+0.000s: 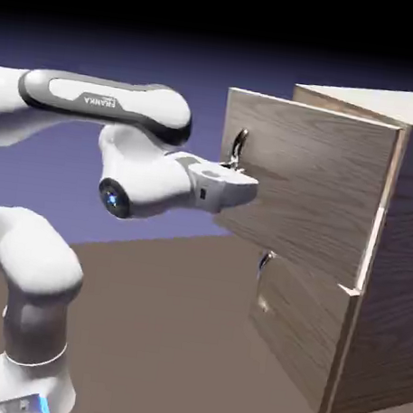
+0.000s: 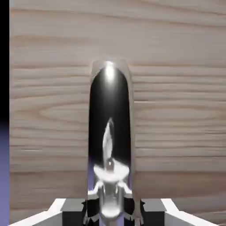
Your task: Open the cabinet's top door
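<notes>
Top door (image 1: 304,186) ajar; lower door (image 1: 300,326) closed; tool (image 2: 112,212) clamped on top door's curved handle (image 2: 110,119).

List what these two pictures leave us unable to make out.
- Cabinet's interior: exterior view, behind the swung-out top door.
- Gripper's fingertips: exterior view, too small, partly behind the hand.
- Handle's lower end: hand view, between the fingertips at the bottom edge.

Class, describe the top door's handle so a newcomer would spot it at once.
Find the boxy wood-grain cabinet, then its upper door, swung partly open. Near that door's free edge is a dark, shiny curved handle. Unlike the matching handle on the lower door, it has the gripper at it.
</notes>
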Robot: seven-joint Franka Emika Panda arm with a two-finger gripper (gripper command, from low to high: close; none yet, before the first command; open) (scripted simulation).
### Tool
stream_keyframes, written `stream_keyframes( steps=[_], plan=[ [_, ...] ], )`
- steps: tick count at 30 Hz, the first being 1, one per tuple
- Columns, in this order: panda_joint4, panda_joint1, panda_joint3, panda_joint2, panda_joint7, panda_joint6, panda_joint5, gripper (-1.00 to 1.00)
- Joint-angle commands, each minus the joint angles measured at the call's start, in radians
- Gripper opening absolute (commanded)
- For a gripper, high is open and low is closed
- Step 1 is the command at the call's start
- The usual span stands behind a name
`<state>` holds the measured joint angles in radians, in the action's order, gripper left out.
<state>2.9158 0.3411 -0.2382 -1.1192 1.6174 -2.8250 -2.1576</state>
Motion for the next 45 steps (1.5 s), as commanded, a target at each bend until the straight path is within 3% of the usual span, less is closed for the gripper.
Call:
stream_keyframes(
  steps=[1, 9, 15, 23, 31, 41, 45],
  plan=[
    [0.008, 0.016, -0.021, -0.021, -0.024, -0.01, 0.044, -1.0],
    [0.077, 0.075, -0.135, -0.167, -0.258, -0.045, 0.392, -1.0],
    [0.13, 0.002, -0.183, -0.235, -0.462, 0.046, 0.653, -1.0],
    [0.149, -0.194, -0.324, -0.276, -0.65, 0.34, 0.999, -1.0],
    [0.045, -0.292, -0.558, -0.212, -0.699, 0.687, 1.289, -1.0],
    [-0.269, -0.126, -0.868, -0.07, -0.699, 1.113, 1.559, -1.0],
    [-0.293, -0.04, -0.932, -0.191, -0.804, 1.089, 1.689, -1.0]
  ],
)
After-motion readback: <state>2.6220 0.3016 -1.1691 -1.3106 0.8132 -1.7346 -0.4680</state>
